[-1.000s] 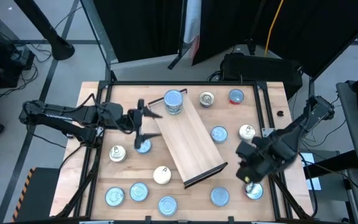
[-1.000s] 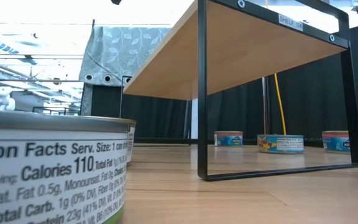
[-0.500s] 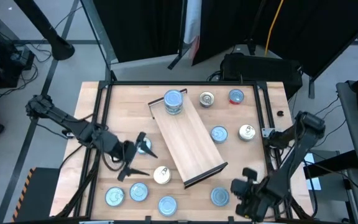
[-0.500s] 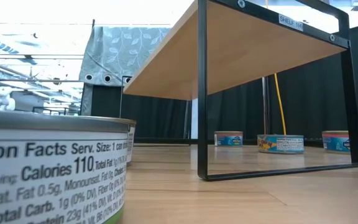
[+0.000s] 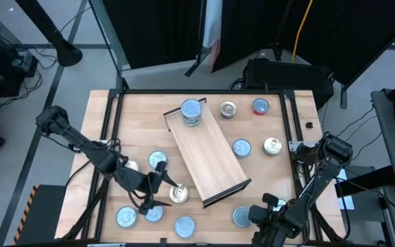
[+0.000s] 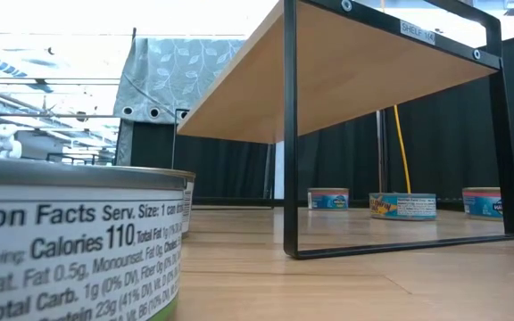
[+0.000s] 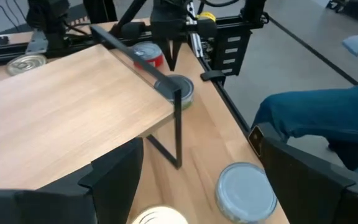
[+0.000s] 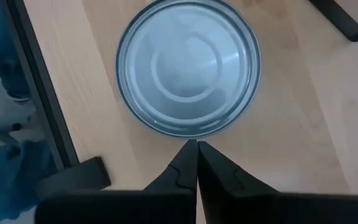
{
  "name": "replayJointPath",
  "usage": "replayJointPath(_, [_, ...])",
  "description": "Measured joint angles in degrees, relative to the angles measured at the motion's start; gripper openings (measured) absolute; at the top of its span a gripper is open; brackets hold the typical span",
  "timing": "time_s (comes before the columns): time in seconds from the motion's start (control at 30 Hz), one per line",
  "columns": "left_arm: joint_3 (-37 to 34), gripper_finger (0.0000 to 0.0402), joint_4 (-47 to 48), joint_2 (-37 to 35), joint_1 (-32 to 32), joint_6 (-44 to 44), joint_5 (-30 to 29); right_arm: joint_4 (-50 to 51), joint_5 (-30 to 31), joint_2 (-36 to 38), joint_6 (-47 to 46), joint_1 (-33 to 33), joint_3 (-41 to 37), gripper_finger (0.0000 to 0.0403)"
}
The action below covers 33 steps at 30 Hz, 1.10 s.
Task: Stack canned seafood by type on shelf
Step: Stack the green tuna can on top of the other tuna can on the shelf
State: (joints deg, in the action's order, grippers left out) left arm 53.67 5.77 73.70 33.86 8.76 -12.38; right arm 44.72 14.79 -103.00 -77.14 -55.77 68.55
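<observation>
The shelf (image 5: 208, 154) is a light-wood board on dark wire legs (image 6: 290, 134), lying slantwise mid-table. A stack of blue-topped cans (image 5: 191, 112) rests on its far end. More canned seafood lies flat on the tabletop around it. My left gripper (image 5: 162, 192) is open near the table's front. Its fingers (image 7: 114, 171) are wide apart, well above the table near a cream can (image 5: 178, 194), without touching it. My right gripper (image 5: 256, 219) is shut and points down beside a silver-blue can (image 8: 188, 65) at the front right. My right gripper has its shut fingertips (image 8: 191, 152) at the near rim (image 8: 188, 134) of the silver-blue can, coming steeply from above. I cannot tell whether they touch it. The can sits flat on the tabletop.
Several cans lie along the front edge (image 5: 127, 217), (image 5: 185, 225), and another (image 7: 244, 190) sits close by the left fingers. More lie at the far side (image 5: 228, 108) and right (image 5: 272, 145). A dark frame (image 5: 297, 147) rims the table. A person's blue-clad leg (image 7: 316, 118) is beyond the front edge.
My left gripper has swung from beside the shelf's far left end toward the table's near edge and sunk, staying open, to well above the table near the cream can. My right gripper has gone down and toward the near edge, to the silver-blue can at the front right.
</observation>
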Motion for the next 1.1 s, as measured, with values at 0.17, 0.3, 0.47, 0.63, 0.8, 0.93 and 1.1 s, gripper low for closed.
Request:
replayJointPath(0.17, [0.0, 0.0322, -4.22, 3.14, 0.81, 0.01, -0.15, -0.2, 0.48, 0.0, 0.08, 0.04, 0.0, 0.0])
replayJointPath(0.3, [0.0, 0.0322, -5.51, 4.77, 1.6, 0.01, -0.13, -0.79, 1.79, 0.0, 0.11, 0.04, 0.0, 0.0])
replayJointPath(0.47, [0.0, 0.0322, -5.73, 6.06, 2.33, 1.82, -0.57, -1.02, 1.83, -0.55, -0.07, 0.04, 0.04, 0.0])
replayJointPath(0.63, [0.0, 0.0322, -5.85, 6.26, 3.1, 2.96, -1.23, -1.26, 1.13, -2.95, -0.21, 0.24, 0.4, 0.0])
replayJointPath(0.8, [0.0, 0.0322, -5.89, 6.26, 3.53, 2.98, -1.46, -1.33, 0.13, -3.41, -0.24, 0.28, 0.29, 0.0])
replayJointPath(0.93, [0.0, 0.0322, -5.93, 6.26, 3.51, 2.99, -1.64, -0.78, -1.45, -3.46, -0.42, 0.28, 0.26, 0.0])
replayJointPath(1.1, [0.0, 0.0322, -6.29, 6.24, 3.52, 2.97, -1.64, 1.99, -3.15, -4.52, -1.49, 0.25, -0.34, 0.0])
